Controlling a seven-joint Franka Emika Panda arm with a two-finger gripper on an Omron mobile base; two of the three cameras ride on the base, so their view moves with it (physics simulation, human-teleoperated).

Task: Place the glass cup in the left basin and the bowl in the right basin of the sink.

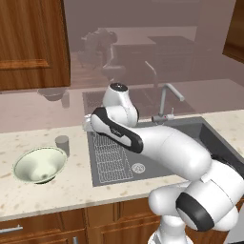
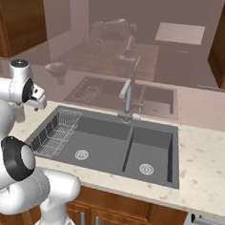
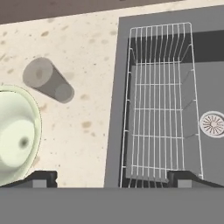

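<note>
Speckled beige counter under wood wall cabinets, glossy pinkish backsplash behind; dark grey sink set into it, slim curved faucet at the back edge. Left basin is the wider one, wire rack along its counter-side end and a round silver drain beside the rack; right basin narrower, its own drain, no rack. Glass cup stands upright on the counter, left of the sink; bowl sits just in front of it on the counter — close, whether touching I cannot tell. Both basins hold no cup or bowl. Gripper hovers above the sink's left rim, over rack and counter edge; jaws spread wide, nothing between them — fingertips well apart.
</note>
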